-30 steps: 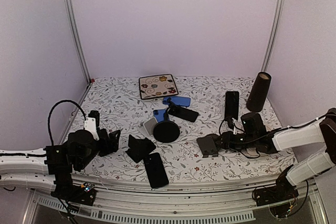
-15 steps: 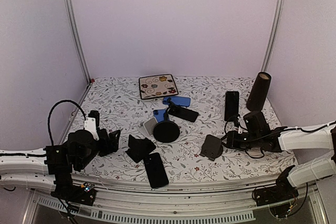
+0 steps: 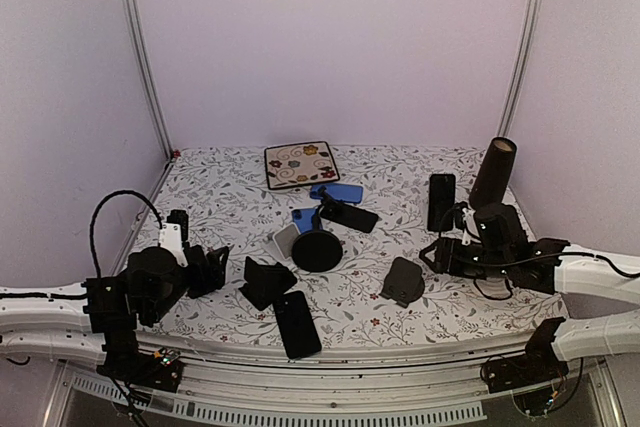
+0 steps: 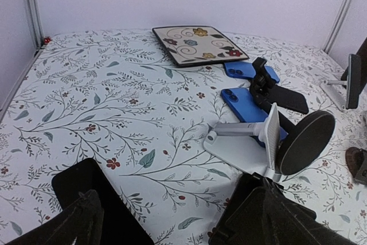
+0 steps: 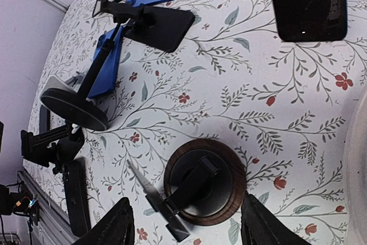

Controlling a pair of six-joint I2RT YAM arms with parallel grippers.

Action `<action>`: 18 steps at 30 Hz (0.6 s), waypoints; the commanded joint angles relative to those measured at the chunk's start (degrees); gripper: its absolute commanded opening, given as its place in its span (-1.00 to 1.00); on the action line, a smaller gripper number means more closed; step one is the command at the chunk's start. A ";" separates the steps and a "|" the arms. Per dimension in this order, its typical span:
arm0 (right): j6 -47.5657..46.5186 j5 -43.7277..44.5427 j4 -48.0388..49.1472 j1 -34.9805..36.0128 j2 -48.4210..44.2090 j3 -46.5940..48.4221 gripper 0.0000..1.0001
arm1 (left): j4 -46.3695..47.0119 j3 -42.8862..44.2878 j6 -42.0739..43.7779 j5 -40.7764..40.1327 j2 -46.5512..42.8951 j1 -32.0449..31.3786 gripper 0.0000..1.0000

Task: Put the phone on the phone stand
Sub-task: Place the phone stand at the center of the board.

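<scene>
Floral tabletop (image 3: 220, 197), lots of clutter. Right hand (image 5: 186, 223) spread wide and empty just short of the round stand (image 5: 200, 182). Left hand (image 4: 172, 222) is wide open too, holding nothing.

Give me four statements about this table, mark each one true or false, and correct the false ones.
1. The patterned plate lies near the far edge of the table. True.
2. The right gripper is shut on the round-based stand. False: the gripper is open and the stand stands free in front of it.
3. A blue phone lies beside the patterned plate. True.
4. The black phone at the near edge is mounted on a stand. False: it lies flat on the table.
</scene>
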 commanded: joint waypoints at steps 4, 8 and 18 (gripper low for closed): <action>4.62 10.38 -5.64 7.65 -2.13 3.60 0.28 | 1.10 0.59 0.59 -0.32 -0.30 0.80 0.93; 5.87 11.36 -6.49 10.08 -1.34 3.40 0.09 | 1.10 0.48 0.56 -0.31 -0.34 0.81 0.93; 4.82 4.47 -0.19 10.79 3.85 1.10 -0.38 | 1.10 0.71 0.57 -0.48 0.19 0.78 0.93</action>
